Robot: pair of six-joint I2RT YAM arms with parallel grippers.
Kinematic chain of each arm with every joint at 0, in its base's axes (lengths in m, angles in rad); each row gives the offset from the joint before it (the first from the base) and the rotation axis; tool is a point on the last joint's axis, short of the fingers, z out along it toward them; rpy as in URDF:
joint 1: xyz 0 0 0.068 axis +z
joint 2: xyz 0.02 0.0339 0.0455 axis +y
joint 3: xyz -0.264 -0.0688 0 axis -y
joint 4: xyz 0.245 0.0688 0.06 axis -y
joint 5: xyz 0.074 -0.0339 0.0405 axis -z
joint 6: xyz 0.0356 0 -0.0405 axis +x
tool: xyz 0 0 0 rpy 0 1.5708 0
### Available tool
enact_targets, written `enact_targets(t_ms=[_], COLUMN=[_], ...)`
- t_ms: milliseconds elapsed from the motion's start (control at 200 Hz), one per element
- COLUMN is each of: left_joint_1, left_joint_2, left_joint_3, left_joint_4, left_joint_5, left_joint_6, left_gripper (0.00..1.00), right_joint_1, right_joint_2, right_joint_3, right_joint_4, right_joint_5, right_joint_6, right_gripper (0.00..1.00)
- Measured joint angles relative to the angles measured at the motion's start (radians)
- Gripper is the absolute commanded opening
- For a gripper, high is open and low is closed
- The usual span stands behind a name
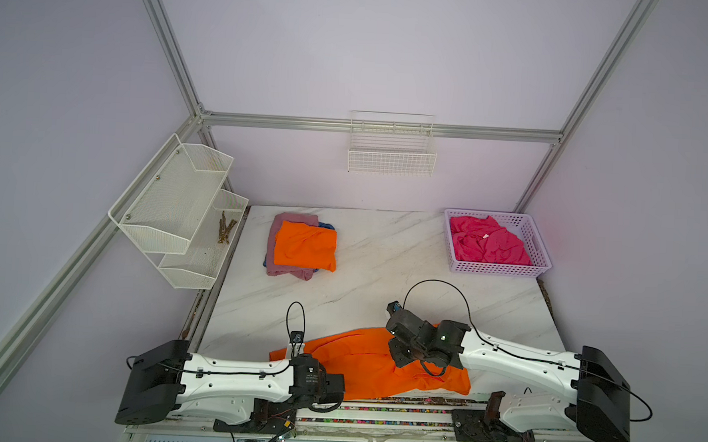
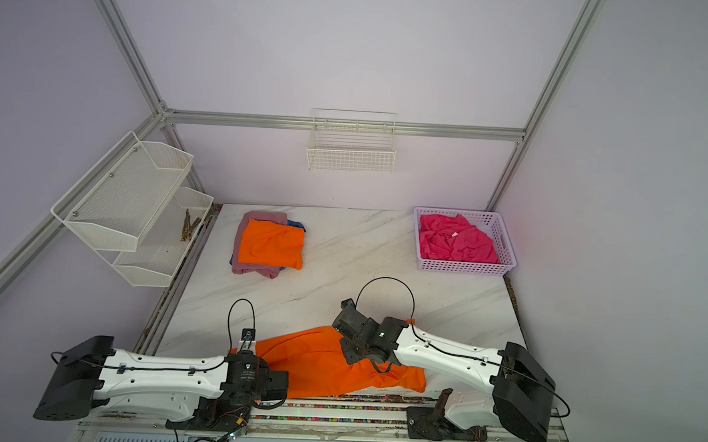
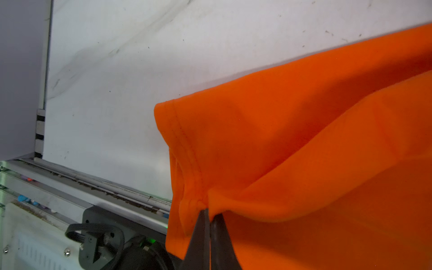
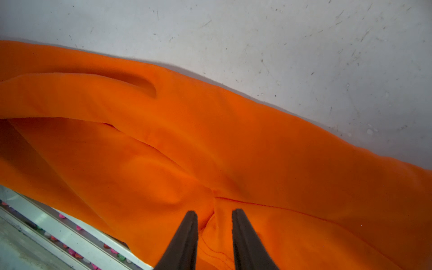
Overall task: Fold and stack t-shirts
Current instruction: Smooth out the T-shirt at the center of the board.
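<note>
A bright orange t-shirt [image 1: 361, 364] [image 2: 315, 365] lies spread and rumpled along the front edge of the marble table [image 1: 383, 273]. My left gripper [image 3: 209, 214] is shut on a bunched bit of its hemmed edge [image 3: 187, 145] at the shirt's left end. My right gripper [image 4: 214, 212] hovers over the same shirt [image 4: 210, 140] near its right side, jaws partly open and empty. At the back left a folded orange t-shirt [image 1: 305, 246] tops a stack, over a mauve-pink one [image 1: 290, 220] and a blue one [image 1: 327, 225].
A lilac basket [image 1: 495, 271] at the back right holds a crumpled hot pink t-shirt [image 1: 488, 241]. A white mesh shelf [image 1: 170, 204] hangs on the left wall and a wire basket [image 1: 391, 157] on the back wall. A metal rail [image 1: 376, 406] borders the table's front.
</note>
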State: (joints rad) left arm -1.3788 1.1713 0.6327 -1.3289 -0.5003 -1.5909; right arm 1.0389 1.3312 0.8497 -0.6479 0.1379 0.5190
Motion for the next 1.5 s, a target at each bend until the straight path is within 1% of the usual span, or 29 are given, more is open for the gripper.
enact_targets(t_ms=[140, 335, 400, 515, 640, 785, 940, 1135, 1260, 1370, 1500], left_joint_1=[0.002, 0.012, 0.042, 0.124, 0.216, 0.305, 0.378, 0.491, 0.570, 0.607, 0.612], left_joint_2=[0.061, 0.107, 0.103, 0.084, 0.084, 0.140, 0.196, 0.201, 0.191, 0.174, 0.188], left_joint_3=[0.087, 0.140, 0.156, 0.179, 0.227, 0.279, 0.291, 0.293, 0.296, 0.311, 0.332], left_joint_4=[-0.057, -0.129, -0.167, -0.232, -0.267, -0.261, -0.206, -0.142, -0.120, -0.101, -0.083], left_joint_5=[-0.028, -0.059, -0.071, -0.098, -0.135, -0.184, -0.219, -0.265, -0.285, -0.302, -0.315], left_joint_6=[-0.024, -0.069, -0.095, -0.128, -0.126, -0.043, 0.059, 0.194, 0.257, 0.322, 0.381], left_gripper=[0.00, 0.00, 0.00, 0.00, 0.00, 0.00, 0.00, 0.00, 0.00, 0.00, 0.00], right_joint_1=[0.000, 0.000, 0.000, 0.000, 0.000, 0.000, 0.000, 0.000, 0.000, 0.000, 0.000], right_joint_2=[0.000, 0.000, 0.000, 0.000, 0.000, 0.000, -0.010, -0.024, -0.024, -0.024, -0.024], right_joint_3=[0.000, 0.000, 0.000, 0.000, -0.001, -0.002, -0.002, -0.006, -0.006, -0.007, -0.007], right_joint_4=[0.001, 0.003, 0.005, 0.008, 0.012, 0.012, 0.012, 0.011, 0.011, 0.010, 0.010], right_joint_5=[-0.004, -0.005, -0.005, -0.009, -0.018, -0.017, -0.016, -0.016, -0.016, -0.016, -0.016], right_joint_6=[0.000, 0.000, 0.000, 0.000, 0.000, 0.000, 0.000, 0.000, 0.000, 0.000, 0.000], right_gripper=[0.32, 0.32, 0.32, 0.32, 0.31, 0.32, 0.32, 0.32, 0.32, 0.32, 0.32])
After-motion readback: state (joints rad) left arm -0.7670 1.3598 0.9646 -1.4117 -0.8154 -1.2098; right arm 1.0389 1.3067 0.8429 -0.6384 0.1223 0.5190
